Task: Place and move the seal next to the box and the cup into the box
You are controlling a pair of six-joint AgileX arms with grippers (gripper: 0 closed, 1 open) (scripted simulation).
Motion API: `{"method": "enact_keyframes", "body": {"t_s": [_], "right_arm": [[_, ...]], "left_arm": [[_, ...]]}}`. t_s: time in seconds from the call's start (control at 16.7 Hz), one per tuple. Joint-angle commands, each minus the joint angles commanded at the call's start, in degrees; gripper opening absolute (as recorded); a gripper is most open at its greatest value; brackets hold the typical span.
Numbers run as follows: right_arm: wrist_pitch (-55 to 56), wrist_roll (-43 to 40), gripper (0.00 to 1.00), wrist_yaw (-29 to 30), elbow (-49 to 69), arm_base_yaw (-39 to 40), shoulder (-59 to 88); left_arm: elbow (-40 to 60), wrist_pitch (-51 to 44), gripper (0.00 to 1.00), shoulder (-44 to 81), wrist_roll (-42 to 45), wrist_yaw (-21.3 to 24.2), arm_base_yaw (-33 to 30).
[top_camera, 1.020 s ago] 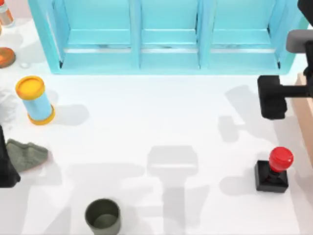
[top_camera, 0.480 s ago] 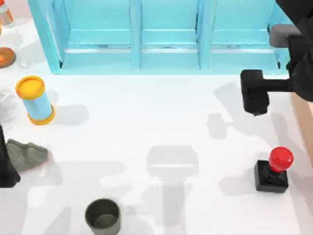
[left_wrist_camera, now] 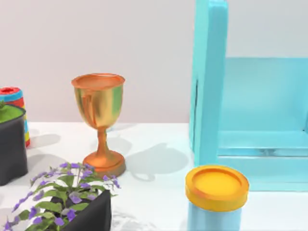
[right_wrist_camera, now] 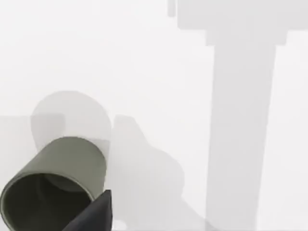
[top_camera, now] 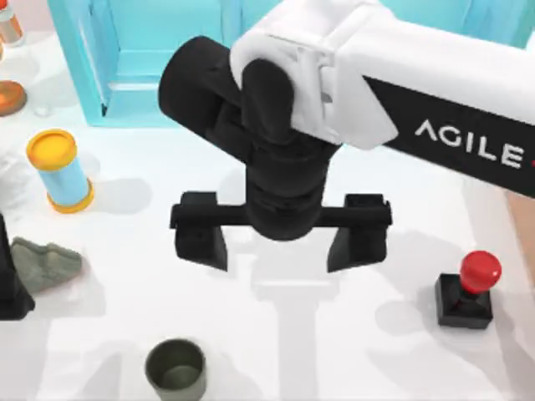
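- The white table (top_camera: 125, 276) has open room at its middle and near edge; the cup (top_camera: 175, 369) stands upright alone near the front edge, left of centre, with bare surface all round.
- The seal (top_camera: 466, 291) stands upright at the right; the tan strip at the right edge (top_camera: 525, 219) is probably the box, though little of it shows.
- Since half a second ago the right gripper (top_camera: 281, 238) has swung from the far right to mid-table, above and beyond the cup.
- Its fingers are spread wide, holding nothing.
- The left gripper (top_camera: 10, 284) sits parked at the left edge beside a grey cloth (top_camera: 46, 263).
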Motion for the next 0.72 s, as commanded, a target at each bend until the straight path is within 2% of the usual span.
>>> {"method": "enact_keyframes", "body": {"t_s": [0.18,0.3,0.72], "right_arm": [[-1.4,7.9,1.00,-1.2,7.0,7.7,8.2],[-1.8,10.4,1.00,-1.7,9.4,10.1,10.8],[-0.8,10.7,1.00,-1.8,8.6,10.3,11.2]], "left_arm": [[0.0,0.0,1.00,0.0,0.0,0.0,0.0],[0.0,0.0,1.00,0.0,0.0,0.0,0.0],[0.0,0.0,1.00,0.0,0.0,0.0,0.0]]}}
